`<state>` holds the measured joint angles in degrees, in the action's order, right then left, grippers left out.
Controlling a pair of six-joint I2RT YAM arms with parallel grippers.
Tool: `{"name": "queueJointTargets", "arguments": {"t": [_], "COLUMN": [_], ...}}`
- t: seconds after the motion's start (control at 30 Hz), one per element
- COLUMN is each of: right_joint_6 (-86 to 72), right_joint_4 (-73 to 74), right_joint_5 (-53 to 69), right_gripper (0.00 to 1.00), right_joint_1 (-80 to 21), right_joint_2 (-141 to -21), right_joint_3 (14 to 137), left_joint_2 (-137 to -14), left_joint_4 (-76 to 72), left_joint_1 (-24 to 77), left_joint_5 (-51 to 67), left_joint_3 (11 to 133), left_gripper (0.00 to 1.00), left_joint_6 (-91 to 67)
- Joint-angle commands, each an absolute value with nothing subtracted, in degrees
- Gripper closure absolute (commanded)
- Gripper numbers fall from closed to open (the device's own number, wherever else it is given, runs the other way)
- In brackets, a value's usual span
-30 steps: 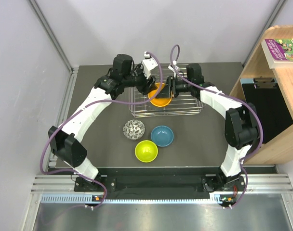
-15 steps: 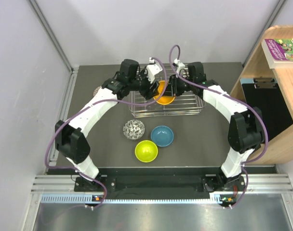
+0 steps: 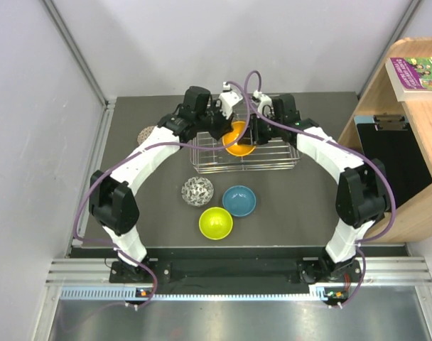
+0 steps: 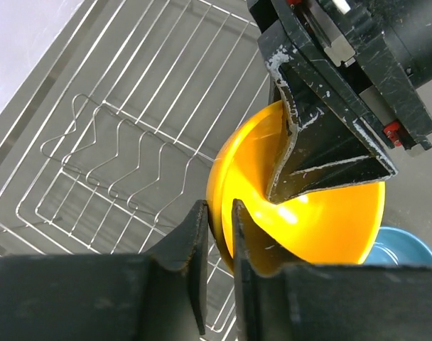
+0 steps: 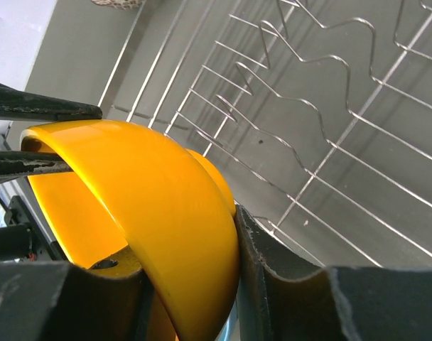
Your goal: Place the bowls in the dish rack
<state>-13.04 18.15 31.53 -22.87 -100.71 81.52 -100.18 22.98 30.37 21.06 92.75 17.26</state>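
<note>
Seen from above, the orange bowl point(image 3: 239, 139) hangs tilted over the rack point(image 3: 273, 163), between both arms. The left wrist view adds that the left gripper point(image 4: 217, 231) has its jaws nearly together, pinching the bowl's rim. The right wrist view shows the right gripper point(image 5: 191, 270) with jaws clamped across the bowl's wall. Only the overhead view shows the mosaic bowl point(image 3: 197, 190) and green bowl point(image 3: 216, 223) on the tabletop point(image 3: 308, 206) in front of the rack.

Orange bowl point(image 3: 239, 139) tilted on edge over silver wire dish rack point(image 3: 274, 160)
</note>
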Motion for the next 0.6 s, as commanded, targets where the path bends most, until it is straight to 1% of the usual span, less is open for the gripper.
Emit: {"name": "queueJointTargets", "arguments": {"t": [0.0,0.07,0.13,0.2,0.23,0.3,0.33,0.37,0.43,0.5,0.53,0.57], "right_joint_6": [-11.34,-10.81,-10.64,-10.20,-10.11,-10.20,-10.28,-10.28,-10.37,-10.37,-10.20,-10.11], "right_joint_4": [13.88,14.15,14.50,14.76,15.03,15.29,15.55,15.47,15.73,15.73,15.91,16.00], "right_joint_5": [37.53,36.31,35.86,34.46,34.19,32.96,32.26,31.39,30.59,29.97,29.62,29.27], "right_gripper": [1.00,1.00,1.00,1.00,1.00,1.00,1.00,1.00,1.00,1.00,1.00,1.00], "right_joint_1": [-23.20,-23.47,-23.64,-23.90,-23.99,-24.17,-24.26,-24.34,-24.52,-24.78,-24.87,-24.96], "right_joint_2": [-94.13,-93.78,-93.43,-93.08,-92.99,-92.64,-92.55,-92.37,-92.20,-92.20,-92.20,-92.20], "right_joint_3": [85.25,85.52,85.69,85.87,86.04,86.22,86.22,86.22,86.39,86.40,86.40,86.31], "left_joint_2": [-102.13,-102.30,-102.66,-103.18,-103.18,-103.62,-103.71,-103.88,-104.41,-104.85,-105.03,-105.12], "left_joint_4": [27.94,28.39,29.35,29.97,30.49,30.59,30.50,30.59,30.41,30.15,29.97,29.71], "left_joint_1": [30.94,31.46,31.81,32.34,32.52,33.13,33.66,33.84,34.27,34.63,34.72,34.80], "left_joint_5": [24.61,24.09,23.73,22.94,22.50,20.49,19.52,18.73,16.71,15.21,14.77,14.42], "left_joint_3": [93.87,93.87,94.04,94.31,94.48,94.31,94.39,94.39,94.48,94.48,94.57,94.57], "left_gripper": [0.76,0.75,0.72,0.65,0.54,0.44,0.40,0.40,0.41,0.53,0.60,0.77], "left_joint_6": [21.27,21.71,21.97,22.32,22.41,22.59,22.50,22.33,22.24,22.24,22.24,22.15]}}
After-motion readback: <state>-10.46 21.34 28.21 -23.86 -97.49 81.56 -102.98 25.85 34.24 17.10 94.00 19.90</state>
